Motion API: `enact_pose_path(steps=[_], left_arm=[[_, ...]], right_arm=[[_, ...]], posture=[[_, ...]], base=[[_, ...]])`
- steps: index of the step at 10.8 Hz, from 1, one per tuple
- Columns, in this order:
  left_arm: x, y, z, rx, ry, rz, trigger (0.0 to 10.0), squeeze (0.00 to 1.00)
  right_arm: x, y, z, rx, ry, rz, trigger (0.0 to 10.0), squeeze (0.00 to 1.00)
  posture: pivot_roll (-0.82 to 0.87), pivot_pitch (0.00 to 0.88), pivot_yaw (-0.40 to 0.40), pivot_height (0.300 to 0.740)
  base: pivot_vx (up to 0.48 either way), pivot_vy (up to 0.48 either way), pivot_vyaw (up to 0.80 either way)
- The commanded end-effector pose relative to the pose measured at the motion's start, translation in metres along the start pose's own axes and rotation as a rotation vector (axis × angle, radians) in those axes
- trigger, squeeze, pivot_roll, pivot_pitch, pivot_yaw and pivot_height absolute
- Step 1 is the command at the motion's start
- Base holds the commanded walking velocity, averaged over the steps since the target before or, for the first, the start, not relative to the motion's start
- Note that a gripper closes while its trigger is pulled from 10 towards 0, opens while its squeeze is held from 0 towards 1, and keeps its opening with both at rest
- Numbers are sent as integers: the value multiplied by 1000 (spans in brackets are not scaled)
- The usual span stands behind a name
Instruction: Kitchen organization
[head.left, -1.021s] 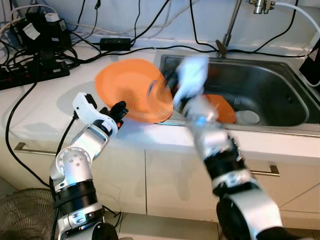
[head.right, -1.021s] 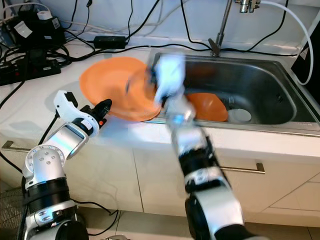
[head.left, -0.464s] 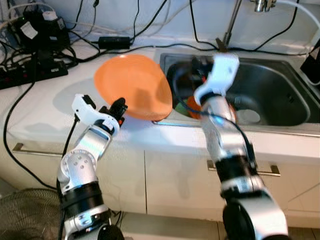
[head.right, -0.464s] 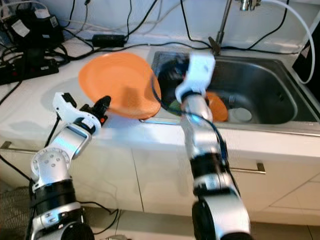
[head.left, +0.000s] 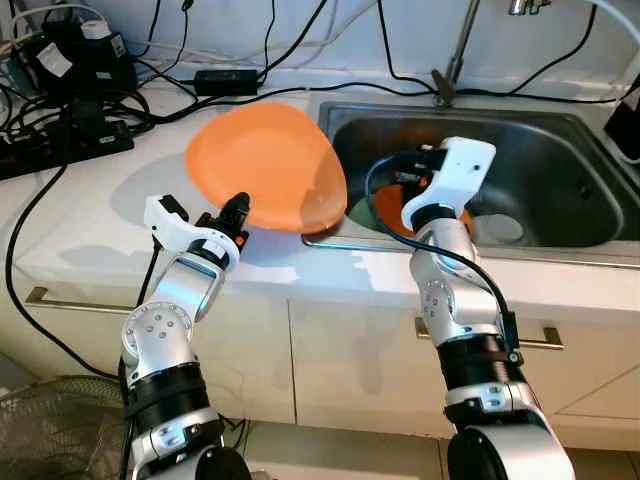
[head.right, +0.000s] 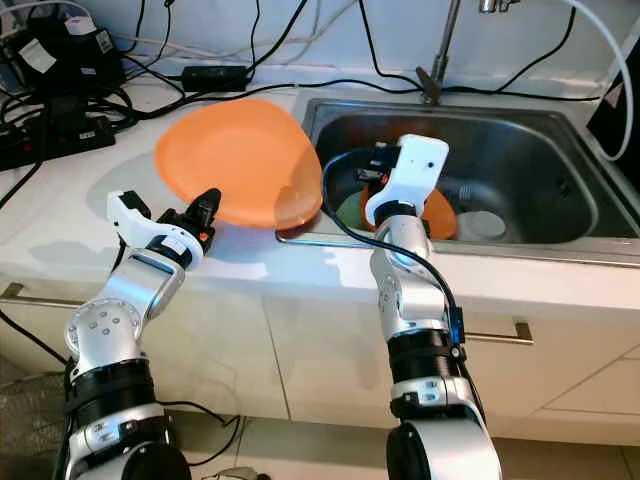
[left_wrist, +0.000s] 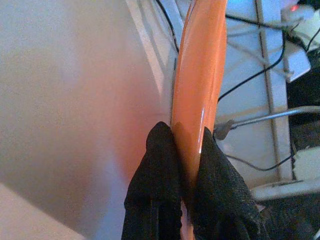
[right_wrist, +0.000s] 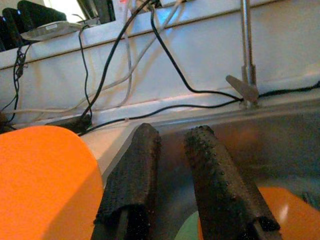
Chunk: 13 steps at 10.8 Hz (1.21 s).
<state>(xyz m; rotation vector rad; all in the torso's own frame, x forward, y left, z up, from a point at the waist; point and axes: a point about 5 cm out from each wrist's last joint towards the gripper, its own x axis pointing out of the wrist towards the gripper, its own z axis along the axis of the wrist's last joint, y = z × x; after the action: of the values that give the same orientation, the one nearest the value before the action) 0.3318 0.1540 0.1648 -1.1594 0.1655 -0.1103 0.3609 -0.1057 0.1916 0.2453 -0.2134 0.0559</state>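
Your left pincer (head.left: 238, 207) is clamped on the near rim of the orange plate (head.left: 265, 166), which sits tilted above the desk (head.left: 90, 215) at 9 o'clock of the sink (head.left: 560, 170). Your right pincer (right_wrist: 175, 175) hangs over the sink with fingers slightly parted, holding nothing; an orange dish (head.right: 437, 215) lies in the basin beneath it.

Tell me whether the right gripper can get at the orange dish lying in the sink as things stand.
Probably yes: the right gripper hangs empty over the steel sink, above the orange dish, nothing between them.

Orange plate (head.left: 265, 165) tilted above counter, orange bowl (head.right: 430, 215), perhaps green dish, in sink
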Motion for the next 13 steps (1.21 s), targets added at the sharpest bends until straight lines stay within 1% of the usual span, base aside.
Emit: enact_pose_path(steps=[1,2,3,4,6,7,8,9,10,11,12,13], left_arm=[[12,-38,-3,-60,-13,-137,10000,0],[14,-44,-5,-67,-10,-157,10000,0],[17,-48,-7,-69,-1,-168,10000,0],[21,-54,-10,-74,15,-195,10000,0],[27,-63,-13,-76,33,-225,10000,0],[30,-67,-16,-76,43,-240,10000,0],[32,-70,-18,-77,53,-249,10000,0],[34,-73,-23,-77,68,-257,10000,0],[34,-73,-25,-75,74,-259,10000,0],[35,-74,-27,-73,81,-262,10000,0],[34,-74,-29,-74,89,-266,10000,0],[35,-74,-29,-74,92,-267,10000,0]], right_arm=[[-2,-3,-1,24,21,-21,10000,0],[-4,-4,-2,32,25,-25,10000,0],[-6,-4,-2,60,28,-28,10000,1000],[-8,-7,-1,77,34,-37,10000,1000],[-6,-10,0,155,51,-35,10000,1000],[-5,-11,2,244,62,-38,10000,1000],[-5,-10,2,283,80,-27,10000,1000],[-5,-10,0,363,100,-21,10000,0],[-5,-9,0,461,118,-12,10000,0],[-5,-10,1,629,131,-15,10000,0],[-6,-6,2,728,143,27,10000,0],[-7,-4,2,757,148,40,10000,0]], posture=[[132,0,42,740],[129,0,48,740],[124,0,50,740],[122,0,49,740],[118,0,50,740],[118,0,50,740],[116,0,53,740],[114,0,55,740],[114,0,58,740],[113,0,59,740],[109,0,64,740],[109,0,65,740]], base=[[0,0,0],[0,0,0],[0,0,0],[0,0,0],[0,0,0],[0,0,0],[0,0,0],[0,0,0],[0,0,0],[0,0,0],[0,0,0],[0,0,0]])
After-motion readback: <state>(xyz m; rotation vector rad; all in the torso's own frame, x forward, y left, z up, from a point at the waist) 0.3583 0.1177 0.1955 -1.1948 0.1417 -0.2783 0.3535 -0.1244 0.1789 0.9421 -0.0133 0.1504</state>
